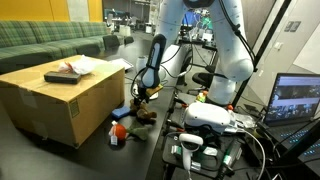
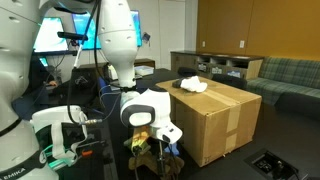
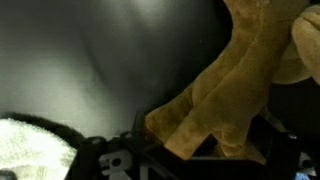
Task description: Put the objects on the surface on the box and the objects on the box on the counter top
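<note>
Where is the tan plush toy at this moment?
In the wrist view the tan plush toy fills the right side; in an exterior view it is under the gripper, on the dark surface beside the cardboard box.

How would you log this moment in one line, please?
phase: surface pickup | gripper: low beside box, at tan plush toy | grip: open | box-top items: on box

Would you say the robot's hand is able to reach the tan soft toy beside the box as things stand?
Probably yes: the hand hangs low right over the soft toy, seen close in the wrist view, nothing lies between them, and the box stands off to one side.
</note>
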Robot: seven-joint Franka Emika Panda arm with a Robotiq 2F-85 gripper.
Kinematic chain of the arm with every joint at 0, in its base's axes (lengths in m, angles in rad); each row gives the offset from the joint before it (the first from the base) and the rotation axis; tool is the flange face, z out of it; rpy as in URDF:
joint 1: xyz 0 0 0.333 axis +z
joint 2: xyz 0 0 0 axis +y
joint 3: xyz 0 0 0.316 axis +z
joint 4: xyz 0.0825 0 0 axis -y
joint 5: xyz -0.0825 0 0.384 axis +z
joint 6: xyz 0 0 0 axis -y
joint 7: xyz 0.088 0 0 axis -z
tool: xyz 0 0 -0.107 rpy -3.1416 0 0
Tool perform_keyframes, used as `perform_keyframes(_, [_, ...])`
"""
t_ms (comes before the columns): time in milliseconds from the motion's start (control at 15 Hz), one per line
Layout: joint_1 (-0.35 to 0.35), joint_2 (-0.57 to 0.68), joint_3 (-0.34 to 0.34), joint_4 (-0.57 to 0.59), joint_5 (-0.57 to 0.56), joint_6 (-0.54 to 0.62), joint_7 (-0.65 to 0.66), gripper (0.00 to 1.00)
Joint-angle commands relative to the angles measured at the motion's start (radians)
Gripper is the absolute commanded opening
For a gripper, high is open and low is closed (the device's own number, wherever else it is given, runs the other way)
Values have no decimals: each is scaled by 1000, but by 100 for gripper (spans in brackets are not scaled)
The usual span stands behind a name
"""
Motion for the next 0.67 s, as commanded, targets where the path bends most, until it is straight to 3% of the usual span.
perform_keyframes(0, [-9, 70, 9, 41, 33, 18, 6, 100])
perform_keyframes(200, [-20, 96, 27, 54, 48, 7, -4, 98])
perform_keyframes(267, [-17, 98, 24, 57, 49, 0, -4, 76])
perform_keyframes(400, [-30, 91, 33, 59, 47, -23, -17, 69])
perform_keyframes(600, [-34, 62, 34, 58, 41, -75, -27, 45])
